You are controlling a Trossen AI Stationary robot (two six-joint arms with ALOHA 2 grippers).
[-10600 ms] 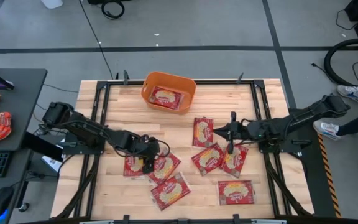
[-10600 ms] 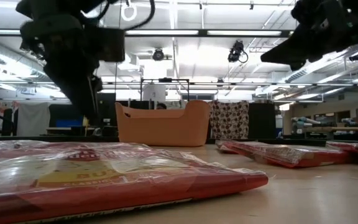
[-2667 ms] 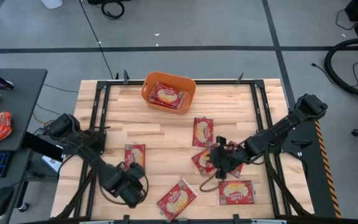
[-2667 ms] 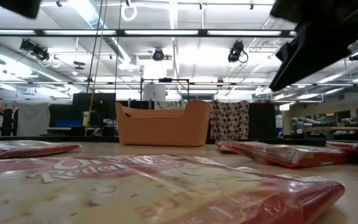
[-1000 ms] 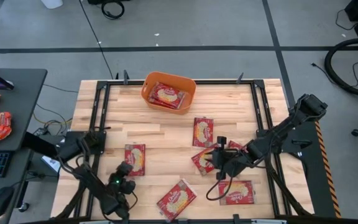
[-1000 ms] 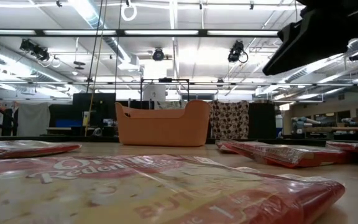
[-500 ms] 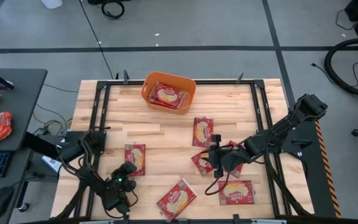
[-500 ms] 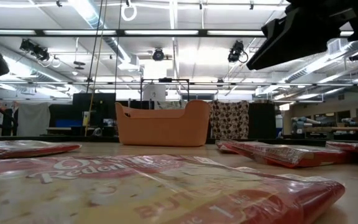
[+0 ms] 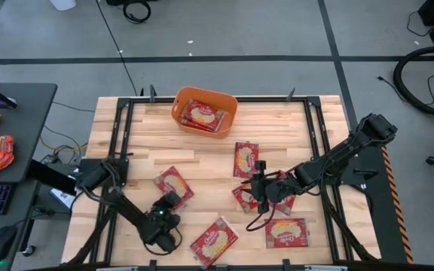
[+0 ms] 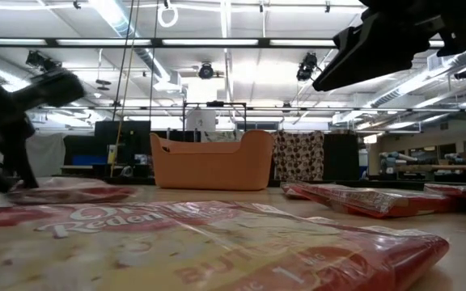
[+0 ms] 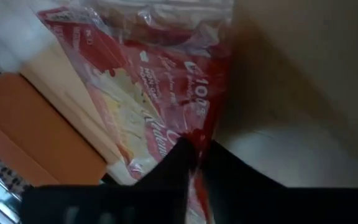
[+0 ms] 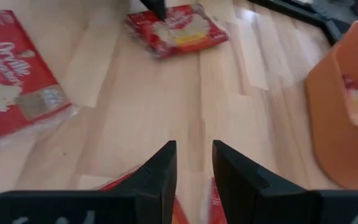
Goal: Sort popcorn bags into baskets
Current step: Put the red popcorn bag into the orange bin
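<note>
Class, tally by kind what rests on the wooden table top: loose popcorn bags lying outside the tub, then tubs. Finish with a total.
Red foil popcorn bags with cream labels, lying outside the tub: 6
Orange plastic tub with smooth walls: 1
Total: 7

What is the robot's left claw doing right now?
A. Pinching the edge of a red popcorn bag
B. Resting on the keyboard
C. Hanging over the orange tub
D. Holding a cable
A: the left gripper is pinched on the edge of a popcorn bag on the table's left half, far from the orange tub.
</note>
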